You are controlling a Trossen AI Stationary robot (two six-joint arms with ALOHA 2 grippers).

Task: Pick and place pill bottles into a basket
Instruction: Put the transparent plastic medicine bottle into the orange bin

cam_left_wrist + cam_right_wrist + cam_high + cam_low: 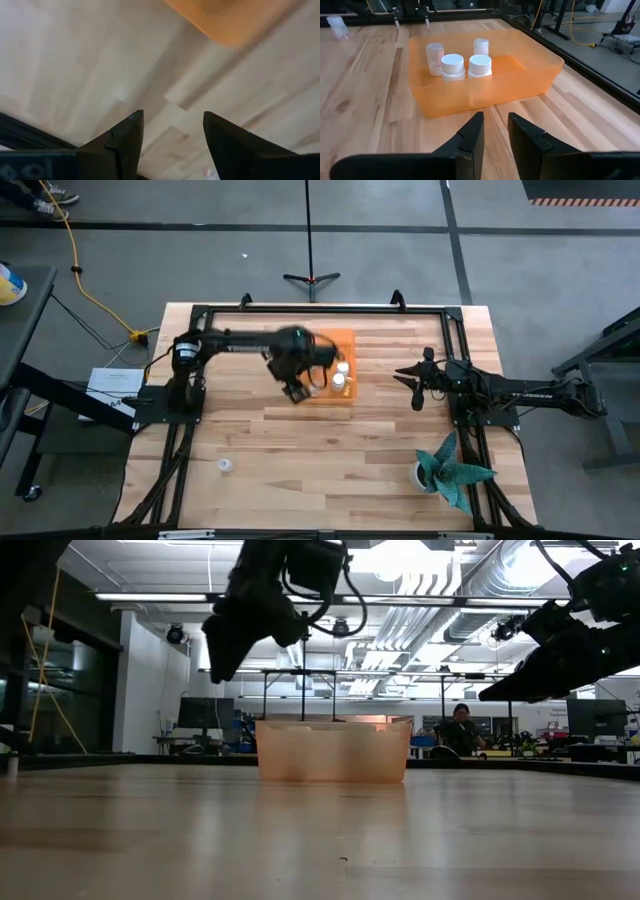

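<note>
- Fingers of the left end effector (172, 137) stood apart with nothing between them, over bare wood just beside a corner of the basket (235, 20).
- In the high view that left end effector (297, 388) hung above the near-left edge of the basket (345, 340), and in the low view it sat well above the worktop (320, 830), up and to the left of the basket (333, 750).
- The right end effector (495, 130) had its fingers slightly parted and held nothing; it faced the basket (485, 90) from a short way off.
- In the high view the right end effector (412, 385) was raised off the worktop (330, 440), to the right of the basket and apart from it.
- Four pill bottles (454, 66) stood upright inside the basket, close together toward one end, white caps up.
- One more pill bottle (226, 466) stood alone on the worktop near the front left, well apart from the basket.
- A white pot with a teal plant (447, 470) stood at the front right of the worktop.
- A person (461, 730) sat in the room far behind the worktop.
</note>
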